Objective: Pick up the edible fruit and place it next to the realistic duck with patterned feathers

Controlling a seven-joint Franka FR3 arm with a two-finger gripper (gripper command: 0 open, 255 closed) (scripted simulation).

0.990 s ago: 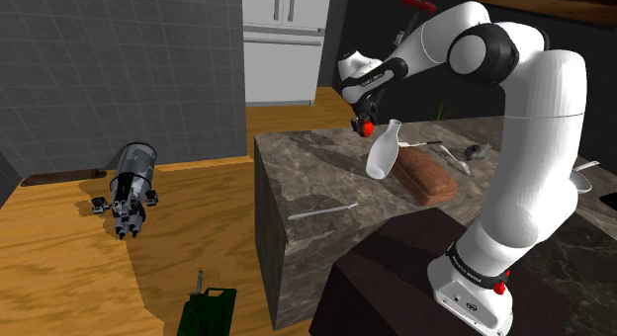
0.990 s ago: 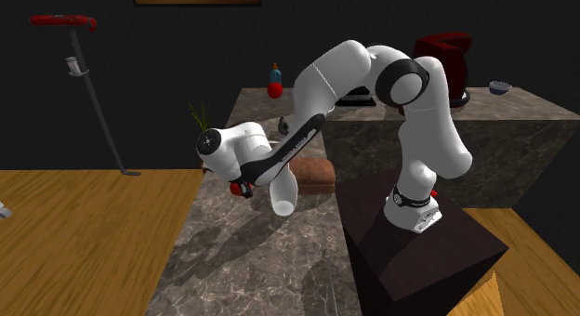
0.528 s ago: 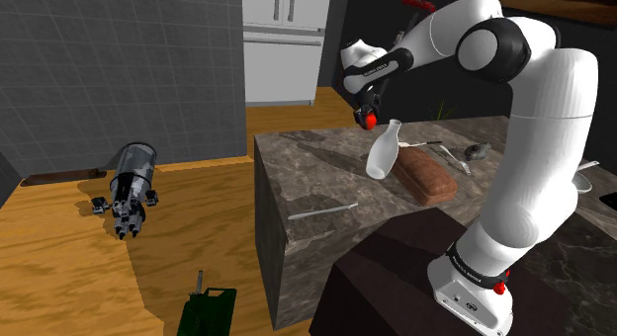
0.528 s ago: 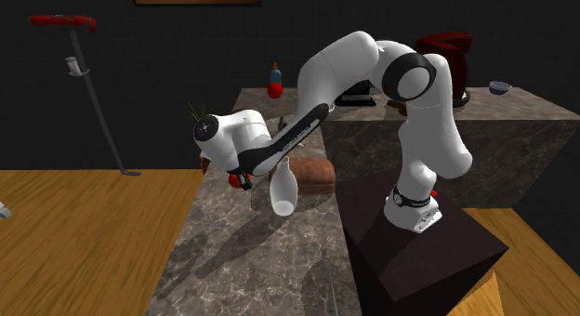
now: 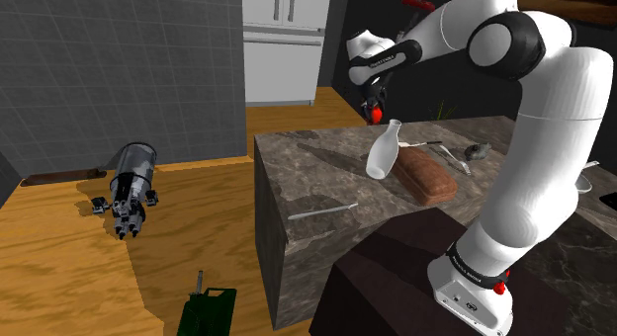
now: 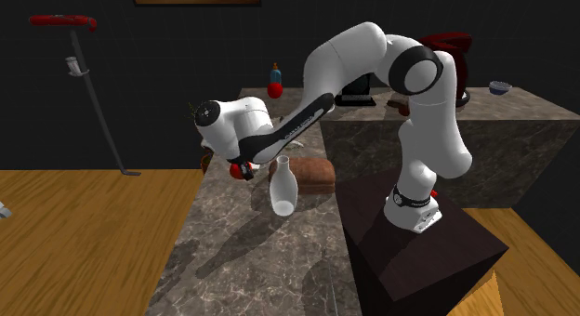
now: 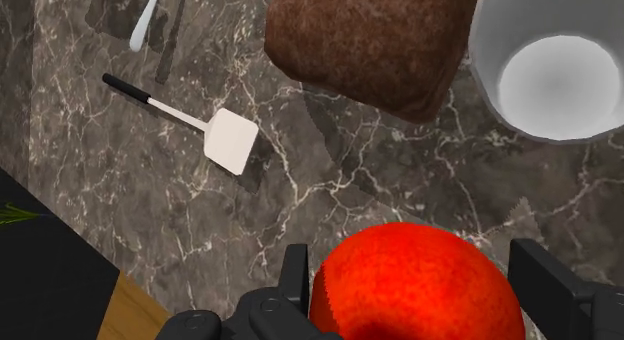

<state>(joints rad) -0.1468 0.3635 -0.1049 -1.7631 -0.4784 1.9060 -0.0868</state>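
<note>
The gripper (image 7: 416,278) is clamping the red fruit (image 6: 240,170) in the air just above and beside the vase (image 5: 382,151), and it's wanting a high, steady carry clear of that vase toward what looks like the duck (image 5: 477,150), well beyond it.

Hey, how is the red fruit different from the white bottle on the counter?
The red fruit is round and bright red; the white bottle is pale, narrow-necked and open at the mouth. The fruit is clasped in the pincer, held above the marble counter; the bottle stands upright on it, unheld. Both look smooth and plain.
</note>
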